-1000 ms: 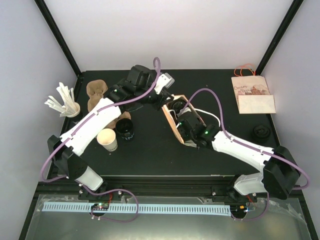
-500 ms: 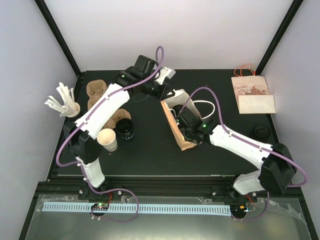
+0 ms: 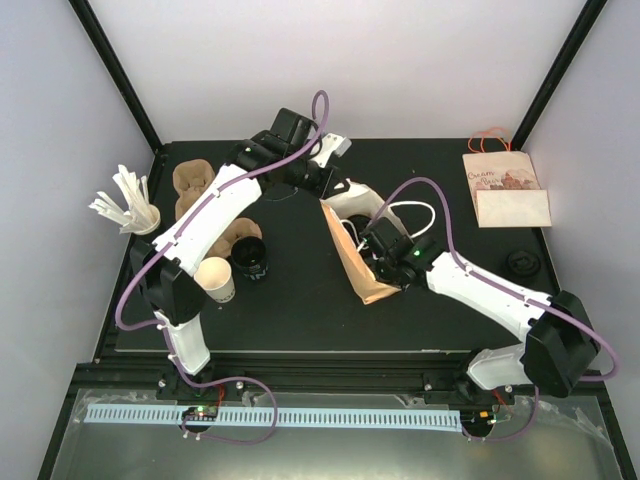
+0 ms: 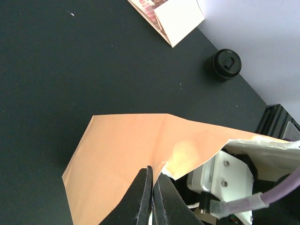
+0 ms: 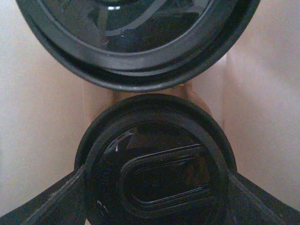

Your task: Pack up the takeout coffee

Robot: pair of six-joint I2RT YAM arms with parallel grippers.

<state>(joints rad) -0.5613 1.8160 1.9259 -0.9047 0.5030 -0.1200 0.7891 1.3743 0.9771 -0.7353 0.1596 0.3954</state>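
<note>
Inside the paper bag (image 3: 358, 268), my right hand (image 5: 157, 174) grips a lidded coffee cup (image 5: 155, 140).
My left hand (image 4: 152, 190) pinches the bag's edge.

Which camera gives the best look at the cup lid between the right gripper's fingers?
Right wrist: the black lid fills the frame, with the fingers on either side. Top external and left wrist show only the paper bag hiding it.

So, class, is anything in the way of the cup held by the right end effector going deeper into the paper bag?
Yes. Inside the paper bag, a second black-lidded cup sits directly ahead of the held lidded cup, their lids close together. The left end effector pinches the bag's rim.
</note>
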